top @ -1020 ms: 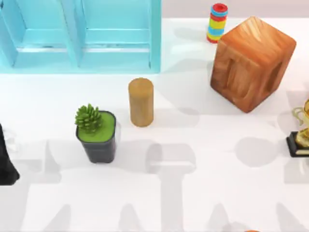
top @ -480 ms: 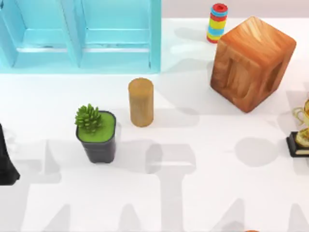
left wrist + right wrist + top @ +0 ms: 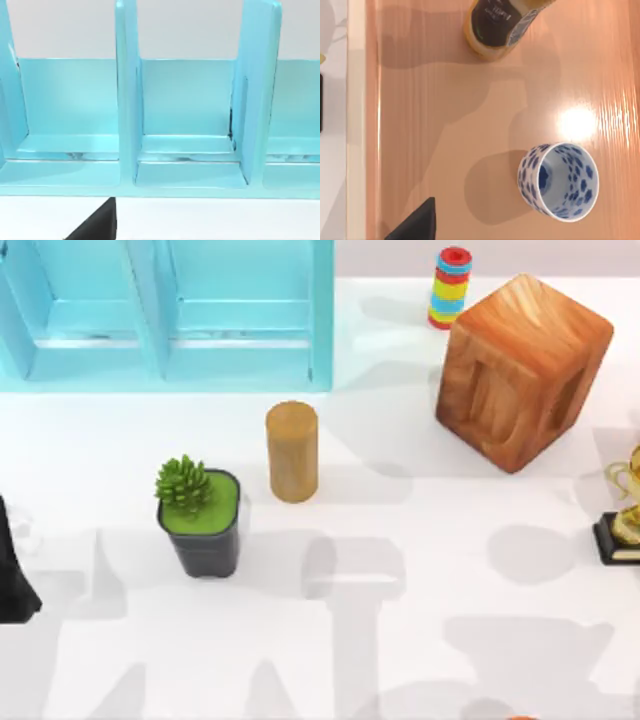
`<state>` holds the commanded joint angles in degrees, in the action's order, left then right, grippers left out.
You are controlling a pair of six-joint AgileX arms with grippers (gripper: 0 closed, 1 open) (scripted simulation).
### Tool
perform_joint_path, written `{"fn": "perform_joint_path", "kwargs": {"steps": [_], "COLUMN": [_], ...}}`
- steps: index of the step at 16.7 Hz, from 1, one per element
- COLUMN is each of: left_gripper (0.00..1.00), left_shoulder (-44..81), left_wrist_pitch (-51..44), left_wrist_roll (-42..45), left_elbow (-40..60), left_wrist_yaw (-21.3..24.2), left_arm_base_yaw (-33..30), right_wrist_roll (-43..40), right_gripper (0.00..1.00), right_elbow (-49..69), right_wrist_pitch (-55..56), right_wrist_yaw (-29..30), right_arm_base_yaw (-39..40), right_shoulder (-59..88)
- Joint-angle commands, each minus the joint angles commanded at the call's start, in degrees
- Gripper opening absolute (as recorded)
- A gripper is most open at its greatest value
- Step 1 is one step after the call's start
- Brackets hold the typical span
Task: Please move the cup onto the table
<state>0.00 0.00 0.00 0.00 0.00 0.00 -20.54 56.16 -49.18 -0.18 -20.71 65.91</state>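
The cup [image 3: 557, 181], white with dark blue dots, stands upright and empty on a light orange wooden surface [image 3: 445, 125] in the right wrist view. My right gripper looks down on it from above, and a black piece of the gripper [image 3: 417, 224] shows well off to one side of the cup, not touching it. A strip of the white table [image 3: 332, 150] borders the wooden surface. The table [image 3: 420, 640] spreads across the top view. My left arm [image 3: 12, 570] is parked at the left edge.
An orange bottle with a dark label [image 3: 500, 25] shares the wooden surface with the cup. On the table are a turquoise shelf [image 3: 170, 315], a tan cylinder [image 3: 292, 450], a plant pot [image 3: 200, 520], a wooden cube [image 3: 520, 370], a ring stack [image 3: 450, 285] and a trophy [image 3: 625, 515].
In the top view a broad shadow has spread across the table's lower right. None of the objects on the table has moved, and the left arm stays put.
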Motion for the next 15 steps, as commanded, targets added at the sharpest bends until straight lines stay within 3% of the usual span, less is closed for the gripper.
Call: {"fn": "perform_joint_path", "kwargs": {"steps": [7,15], "left_gripper": [1.0,1.0], "left_shoulder": [0.0,0.0], "left_wrist_pitch": [0.0,0.0], "left_wrist_roll": [0.0,0.0], "left_elbow": [0.0,0.0], "left_wrist_yaw": [0.0,0.0], "left_arm_base_yaw": [0.0,0.0], "right_wrist_roll": [-8.3,-9.9], "right_gripper": [1.0,1.0], "right_elbow": [24.2,28.2], "right_wrist_pitch": [-20.6,-24.4], "right_wrist_yaw": [-0.1,0.0], "right_arm_base_yaw": [-8.6,-10.1], "right_shoulder": [29.7,34.8]}}
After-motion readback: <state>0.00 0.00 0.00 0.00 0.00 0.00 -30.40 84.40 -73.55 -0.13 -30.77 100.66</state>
